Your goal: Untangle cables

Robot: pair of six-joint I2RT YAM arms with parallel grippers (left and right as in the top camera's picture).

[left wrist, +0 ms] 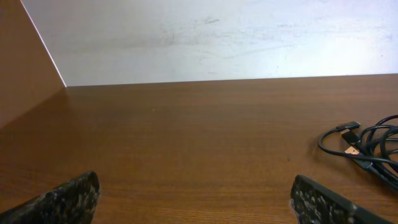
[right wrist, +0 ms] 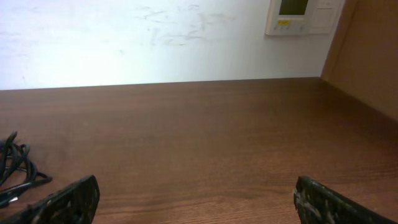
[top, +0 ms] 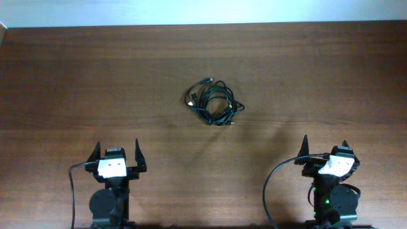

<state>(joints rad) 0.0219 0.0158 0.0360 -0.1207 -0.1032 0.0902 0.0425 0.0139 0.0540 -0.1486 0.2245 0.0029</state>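
Brown wooden desk (top: 63, 76) carries the cables (top: 213, 102), a tangled black bundle lying well ahead of the left end effector (top: 117, 147) and the right end effector (top: 325, 144), roughly between them. Both gape wide, gripping nothing. Left wrist view shows a plug (left wrist: 352, 150), perhaps gold-tipped; only the right wrist view shows a wall panel (right wrist: 303, 15).

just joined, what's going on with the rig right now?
Nothing is being handled. The cables lie in one looped bundle near the middle of the table, and neither arm touches them. The left gripper and right gripper sit near the table's near edge, both open and empty, with the bundle ahead and between them. Untangling has not started.
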